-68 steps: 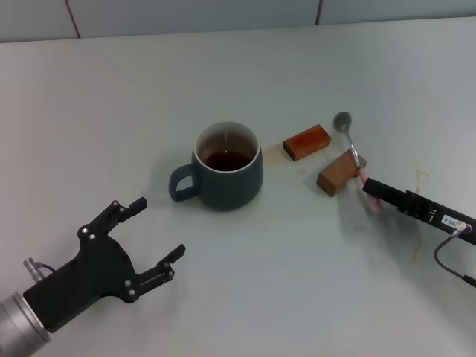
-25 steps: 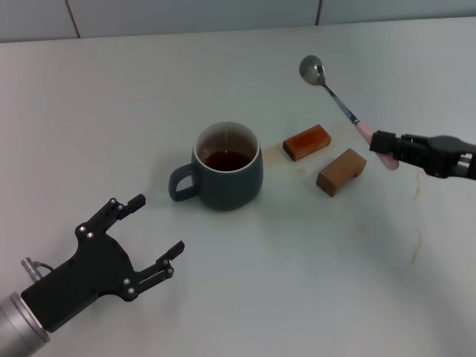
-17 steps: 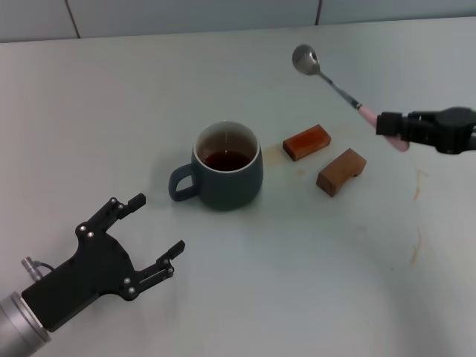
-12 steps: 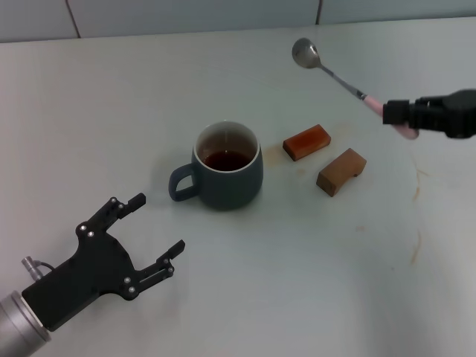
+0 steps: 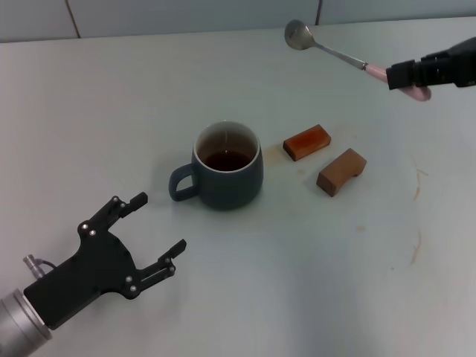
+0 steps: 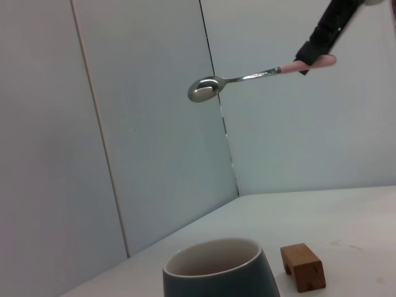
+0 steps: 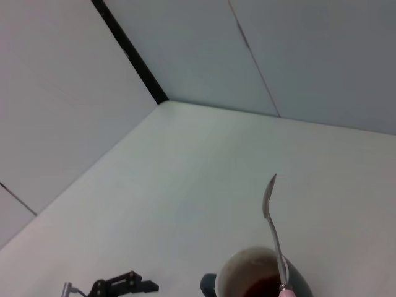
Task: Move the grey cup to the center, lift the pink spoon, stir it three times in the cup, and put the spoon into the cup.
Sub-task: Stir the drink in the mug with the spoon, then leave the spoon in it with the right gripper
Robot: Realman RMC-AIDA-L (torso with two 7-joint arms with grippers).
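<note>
The grey cup (image 5: pixel 227 166) stands near the table's middle with dark liquid inside and its handle toward my left arm; it also shows in the left wrist view (image 6: pixel 219 273) and the right wrist view (image 7: pixel 260 273). My right gripper (image 5: pixel 407 76) is shut on the pink handle of the pink spoon (image 5: pixel 327 49) and holds it high above the table, to the right of and beyond the cup, bowl pointing left. The spoon also shows in the left wrist view (image 6: pixel 238 80) and the right wrist view (image 7: pixel 273 223). My left gripper (image 5: pixel 156 234) is open and empty, near the front left.
Two brown wooden blocks (image 5: pixel 306 141) (image 5: pixel 341 171) lie right of the cup; one shows in the left wrist view (image 6: pixel 302 266). A tiled wall (image 5: pixel 193 15) runs behind the table.
My right gripper has taken the spoon off the wooden block and lifted it up and back, its bowl swinging left. The left arm and cup have stayed still.
</note>
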